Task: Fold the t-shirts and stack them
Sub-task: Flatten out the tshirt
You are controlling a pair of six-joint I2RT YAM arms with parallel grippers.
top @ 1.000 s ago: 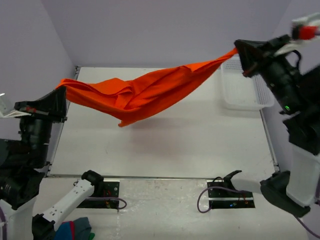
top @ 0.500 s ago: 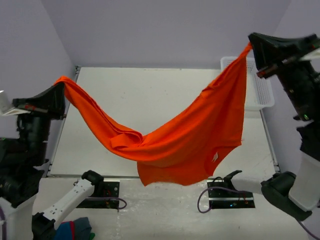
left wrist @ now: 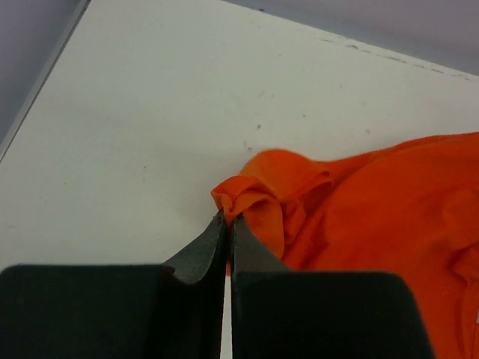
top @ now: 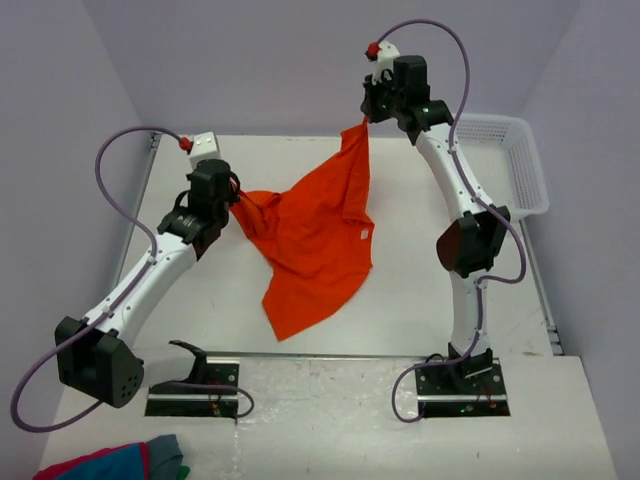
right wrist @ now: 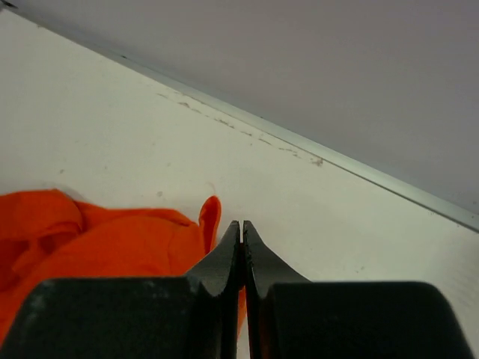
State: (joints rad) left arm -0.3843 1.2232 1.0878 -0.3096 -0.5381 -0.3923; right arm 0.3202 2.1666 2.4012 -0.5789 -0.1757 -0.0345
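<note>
Orange thin t-shirt [top: 315, 240], creased, draped.

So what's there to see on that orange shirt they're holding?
The shirt is plain bright orange, thin soft cloth with no print, only a small white mark near its right edge. It is crumpled, not folded. The left tool pinches a bunched bit at its left side, and the right tool pinches a corner at the far side. Both are shut on it. Between them the cloth drapes in folds, narrowing to a point toward the near edge, where it seems to lie on the table.
</note>
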